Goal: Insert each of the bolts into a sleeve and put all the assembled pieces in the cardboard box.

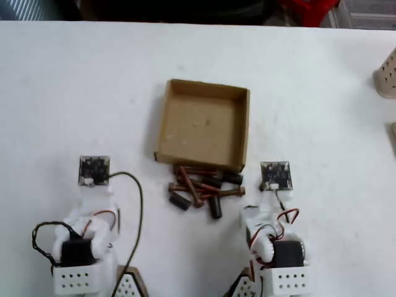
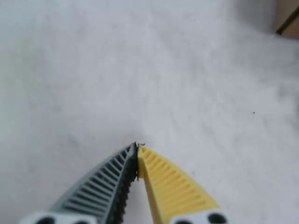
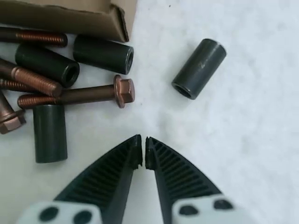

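Your left gripper was closed, its grey and yellow fingertips touching with nothing between them. It hung above bare white table, and a corner of the cardboard box sat at the edge of its wrist view. Your right gripper had its black fingers together but for a hairline slit, gripping nothing, just short of the heap of parts.

You had four black sleeves to count in the right wrist view. Three lay among the bolts near the box corner, and a lone sleeve lay apart from them on bare table. The copper-coloured bolts crossed over one another, so you could count at least four but not be sure of more. One hex-headed bolt lay with its head nearest your right gripper. Bolts and sleeves lay loose as separate pieces.

In the high view the one cardboard box sat mid-table, open at the top, its bare brown floor showing from wall to wall. The whole heap lay outside it on the table, just beside the wall nearest the arms and closer to your right arm than your left.
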You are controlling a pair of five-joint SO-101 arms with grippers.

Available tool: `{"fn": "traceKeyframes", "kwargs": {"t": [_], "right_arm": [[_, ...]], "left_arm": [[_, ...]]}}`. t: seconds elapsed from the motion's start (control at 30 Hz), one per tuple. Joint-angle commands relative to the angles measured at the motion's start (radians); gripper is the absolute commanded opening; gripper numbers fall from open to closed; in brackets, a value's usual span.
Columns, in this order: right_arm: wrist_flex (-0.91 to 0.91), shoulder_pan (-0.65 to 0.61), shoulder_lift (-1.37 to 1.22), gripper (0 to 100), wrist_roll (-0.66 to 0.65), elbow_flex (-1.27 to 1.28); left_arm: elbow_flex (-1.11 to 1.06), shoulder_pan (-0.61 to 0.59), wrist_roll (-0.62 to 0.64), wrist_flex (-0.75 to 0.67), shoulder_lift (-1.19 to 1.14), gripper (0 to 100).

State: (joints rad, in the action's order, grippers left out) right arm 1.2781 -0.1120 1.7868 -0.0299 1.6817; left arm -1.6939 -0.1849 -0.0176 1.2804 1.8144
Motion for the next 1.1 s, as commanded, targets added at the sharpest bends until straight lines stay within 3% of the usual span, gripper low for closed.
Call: {"fn": "traceKeyframes", "kwargs": {"t": [0.0,0.37,0.53,0.77,0.93,1.07], "right_arm": [[-0.013,-0.015,0.010,1.8,-0.011,0.009],[-0.013,-0.088,0.010,1.8,-0.011,0.009],[-0.067,-0.117,0.012,1.8,-0.015,0.000],[-0.302,-0.125,0.012,1.8,-0.273,-0.025],[-0.263,-0.125,0.004,3.3,-0.282,-0.089],[-0.163,-0.125,0.002,12.1,-0.275,-0.153]], "left_arm": [[0.002,-0.005,-0.003,0.006,0.008,2],[0.009,-0.012,-0.002,-0.017,0.008,2],[0.002,-0.127,-0.002,-0.118,0.008,2],[0.002,-0.180,-0.005,-0.146,0.008,2],[0.002,-0.180,-0.011,-0.124,0.008,2],[0.009,-0.180,-0.143,-0.109,0.008,2]]}}
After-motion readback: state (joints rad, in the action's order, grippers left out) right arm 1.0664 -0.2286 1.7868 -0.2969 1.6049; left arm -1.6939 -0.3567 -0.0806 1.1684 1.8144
